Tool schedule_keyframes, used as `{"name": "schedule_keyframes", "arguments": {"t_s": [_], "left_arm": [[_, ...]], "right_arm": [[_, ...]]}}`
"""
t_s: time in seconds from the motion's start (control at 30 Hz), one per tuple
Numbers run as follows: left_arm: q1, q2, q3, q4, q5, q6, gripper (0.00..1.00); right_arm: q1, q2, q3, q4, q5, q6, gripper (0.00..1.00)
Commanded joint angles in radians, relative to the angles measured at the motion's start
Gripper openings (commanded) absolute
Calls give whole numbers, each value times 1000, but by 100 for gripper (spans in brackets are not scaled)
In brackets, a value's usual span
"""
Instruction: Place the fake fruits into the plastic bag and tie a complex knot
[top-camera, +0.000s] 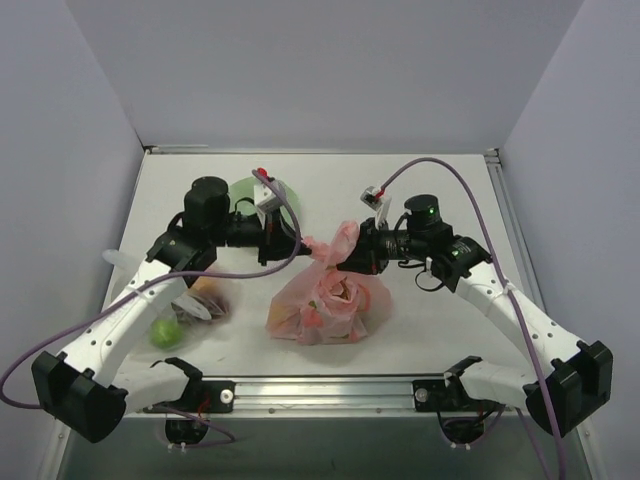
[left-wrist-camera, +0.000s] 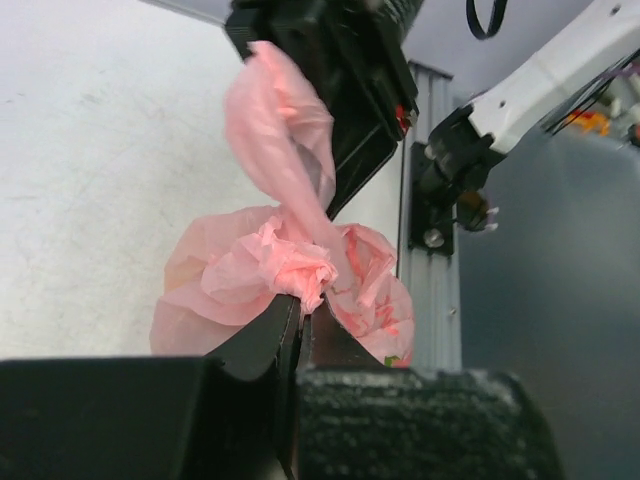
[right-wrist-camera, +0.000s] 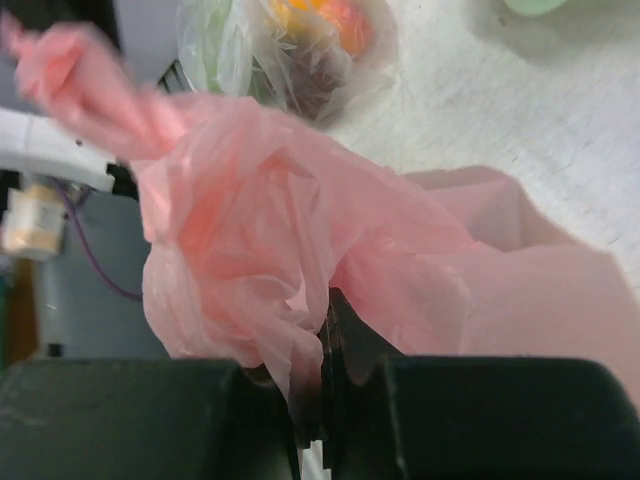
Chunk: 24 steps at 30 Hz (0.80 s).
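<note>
The plastic bag (top-camera: 325, 300) sits on the table (top-camera: 440, 200) between the two arms, nearer the front edge. It is plump, with rounded reddish and yellowish lumps showing through the pink film. I take those to be the fake fruits (top-camera: 345, 295), already loaded. So the step in hand looks like the knot, not the filling.

The left pincer (left-wrist-camera: 300, 305) is clamped shut on a crumpled wad of pink plastic at the bag's neck. The right pincer (right-wrist-camera: 320, 375) is likewise closed tight, with a sheet of the same film trapped between its fingers. From the left wrist view, a twisted pink strip rises from the wad towards the right arm's black fingers. The two grips are very close together, just above the bag's body.

Next, I would guess, the two ends need drawing apart or passing one round the other. The film must stay taut without tearing, and the bag must not be dragged off its spot. Whether any loop is already formed I cannot tell; the plastic is too bunched.

A clear bag (top-camera: 205, 295) of other fruit lies apart beside the left arm.

As for writing, I can read none. The pink film carries darker red-pink marks, but nothing legible. I see no brand or label on the arms either.
</note>
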Motion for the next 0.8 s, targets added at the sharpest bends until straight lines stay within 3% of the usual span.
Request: {"name": "schedule_keyframes", "arguments": {"t_s": [0.0, 0.17, 0.37, 0.47, 0.57, 0.63, 0.73, 0.77], "left_arm": [[-93, -70, -21, -141, -130, 237, 0], [-238, -158, -129, -128, -251, 248, 0], [-540, -111, -199, -103, -655, 283, 0], [-572, -39, -192, -89, -748, 271, 0], [-549, 4, -172, -109, -716, 300, 0], [-510, -15, -178, -99, -629, 326, 0], [-428, -41, -179, -98, -441, 352, 0], [-398, -43, -178, -98, -406, 357, 0]], "right_arm": [[-16, -9, -70, 159, -29, 407, 0], [-45, -9, -157, 222, 37, 511, 0], [-51, -2, -165, 228, 95, 505, 0], [-50, -4, -150, 226, 65, 461, 0], [-53, -6, -122, 176, -13, 319, 0], [-56, -13, -78, 36, -37, 116, 11], [-64, -70, -96, -45, -20, -158, 39], [-67, -88, -110, -51, -17, -239, 55]]}}
